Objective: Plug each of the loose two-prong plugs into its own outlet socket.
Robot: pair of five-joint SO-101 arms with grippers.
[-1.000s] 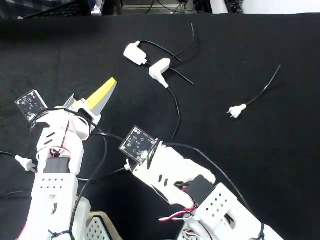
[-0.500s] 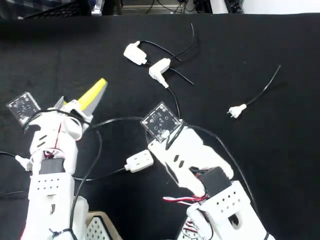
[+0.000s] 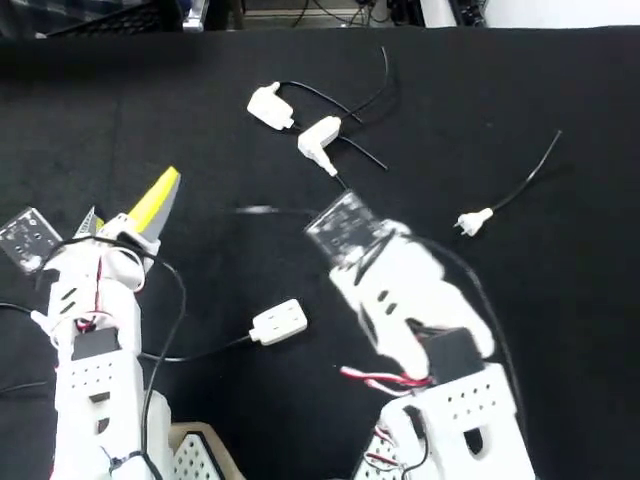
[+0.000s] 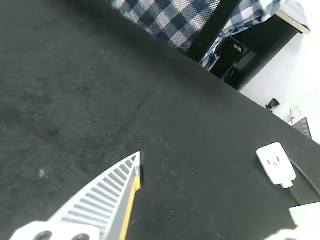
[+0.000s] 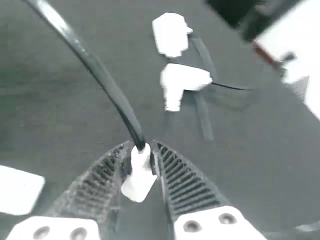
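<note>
The right gripper (image 5: pixel 142 147) is pinching a white two-prong plug (image 5: pixel 136 182) by its body. The left gripper (image 4: pixel 137 162), fingers wide open, is holding nothing. An outlet socket (image 3: pixel 279 321) is lying on the surface (image 3: pixel 560 300) between the arms

1. A black cloth (image 3: pixel 560 330), matte and flecked with lint, covers the table.
2. Past the table's edge in the left wrist view, blue-and-white checked fabric (image 4: pixel 165 15) sits behind a dark slanted bar (image 4: pixel 217 25).
3. A black box (image 4: pixel 240 55) stands against a white wall (image 4: pixel 285 75).
4. In the high view, dark cables (image 3: pixel 340 12) lie beyond the far edge.
</note>
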